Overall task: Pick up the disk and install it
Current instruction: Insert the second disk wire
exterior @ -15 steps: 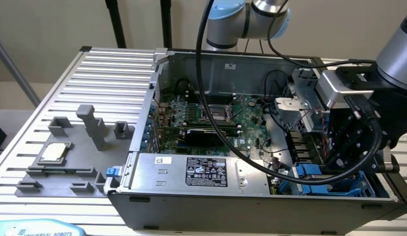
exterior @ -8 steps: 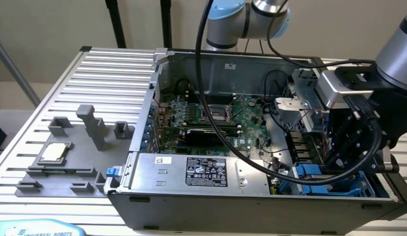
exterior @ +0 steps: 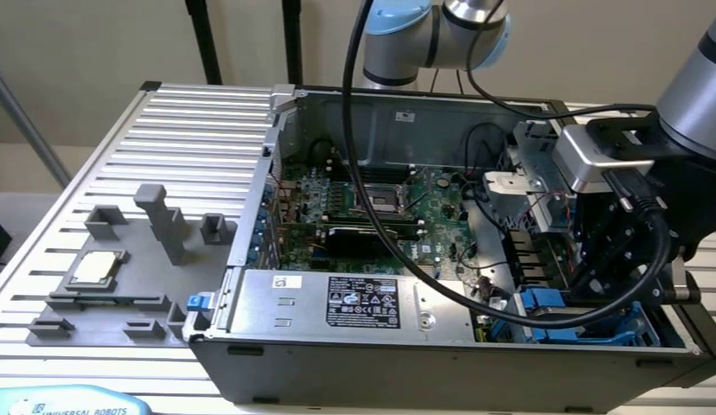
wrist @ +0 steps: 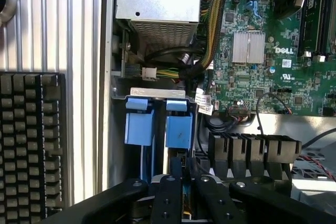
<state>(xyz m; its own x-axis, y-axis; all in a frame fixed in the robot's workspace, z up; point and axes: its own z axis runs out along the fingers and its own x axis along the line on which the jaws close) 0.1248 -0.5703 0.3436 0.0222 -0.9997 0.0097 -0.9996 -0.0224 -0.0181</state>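
1. Surface (exterior: 208,130) of ribbed metal carries an open computer case (exterior: 450,363). Off the case's side wall, toward the exterior view's left, sits a grey fixture (exterior: 116,285) with a small square silvery chip (exterior: 92,268) resting on it.
2. Inside the case, a large silver box with a black label (exterior: 358,303) lies along the near wall. The green motherboard (exterior: 370,207) lies flat just beyond it.
3. A thick black cable (exterior: 370,216) runs from the arm above the case, across the motherboard, and loops toward the case's corner on the exterior view's right.
4. In that corner of the case the gripper (exterior: 600,294) reaches down into the drive bay, among blue plastic parts.
5. In the wrist view, the disk (wrist: 178,129) stands on edge in the bay in its blue carrier. It is just beside a second blue carrier (wrist: 139,129), and both are near the motherboard's edge.
6. The jaws of the gripper (wrist: 184,198) are nearly shut, with only a narrow gap that pinches the disk's thin upper edge.
7. A black keyboard (wrist: 31,145) lies on the surface outside the case wall.
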